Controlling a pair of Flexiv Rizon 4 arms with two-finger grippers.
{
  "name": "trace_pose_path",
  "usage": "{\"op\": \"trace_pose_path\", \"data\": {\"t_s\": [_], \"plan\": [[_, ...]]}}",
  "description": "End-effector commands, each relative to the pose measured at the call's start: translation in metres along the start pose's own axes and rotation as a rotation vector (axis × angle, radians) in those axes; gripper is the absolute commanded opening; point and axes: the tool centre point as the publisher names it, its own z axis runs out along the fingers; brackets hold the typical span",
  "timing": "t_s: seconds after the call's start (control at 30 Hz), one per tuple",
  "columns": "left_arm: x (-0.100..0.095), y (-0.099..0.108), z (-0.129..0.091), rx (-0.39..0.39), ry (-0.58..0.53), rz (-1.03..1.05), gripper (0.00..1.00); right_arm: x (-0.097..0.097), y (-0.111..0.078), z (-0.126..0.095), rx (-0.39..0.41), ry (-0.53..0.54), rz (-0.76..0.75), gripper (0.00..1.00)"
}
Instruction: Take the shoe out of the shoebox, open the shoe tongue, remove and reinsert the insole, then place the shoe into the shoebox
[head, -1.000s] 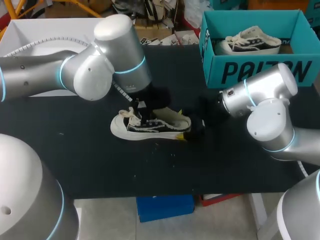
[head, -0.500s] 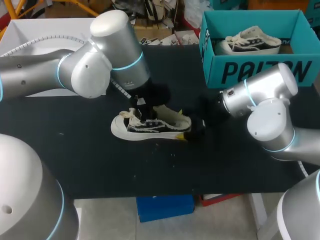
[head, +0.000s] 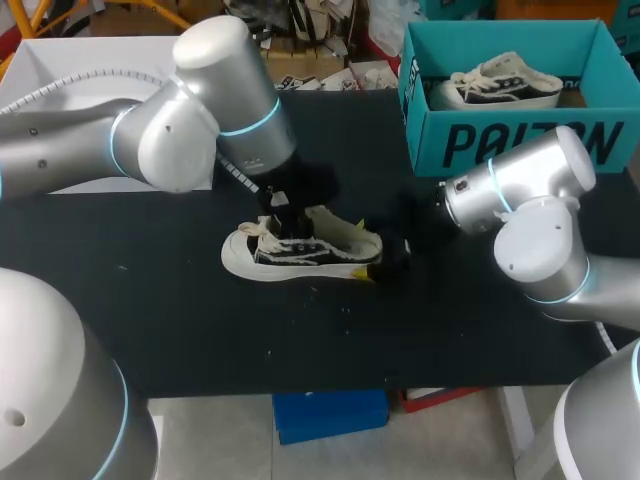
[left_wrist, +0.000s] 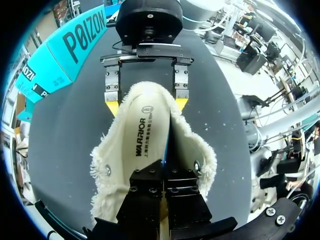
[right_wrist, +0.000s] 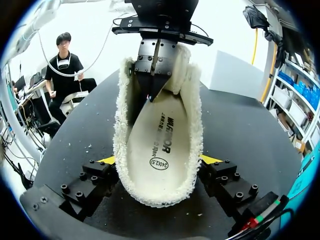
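Note:
A black-and-white sneaker (head: 300, 250) with a frayed cream collar lies on the black table (head: 150, 320), toe to the left. My right gripper (head: 385, 262) holds its heel, with one yellow tip against each side (right_wrist: 159, 160). My left gripper (head: 283, 210) reaches down into the shoe's mouth in front of the upright tongue (right_wrist: 176, 67). Its black fingers are shut (left_wrist: 166, 172) on the front part of the cream insole (left_wrist: 142, 130), which stands slightly off the shoe's side along one edge. The teal shoebox (head: 520, 140) stands open at the back right.
A second sneaker (head: 500, 80) lies inside the shoebox. A white box (head: 60, 60) sits at the back left of the table. Small crumbs of fluff dot the black table near the shoe.
My left arm has shifted a little up, its gripper still in the shoe. The shoe and my right arm have kept still.

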Motion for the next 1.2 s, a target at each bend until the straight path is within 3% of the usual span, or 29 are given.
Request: {"op": "trace_pose_path", "data": {"t_s": [0.03,0.7,1.2], "plan": [[-0.001,-0.002,-0.008,-0.003,0.006,0.002,0.00,0.001,0.000,0.003,0.001,0.000,0.001,0.00],[0.000,-0.005,-0.025,0.016,-0.017,0.000,0.00,0.001,0.000,0.003,0.001,0.000,0.001,0.00],[-0.002,-0.023,0.000,0.020,-0.087,0.007,0.00,0.001,0.000,0.003,0.001,0.000,0.001,0.00]]}}
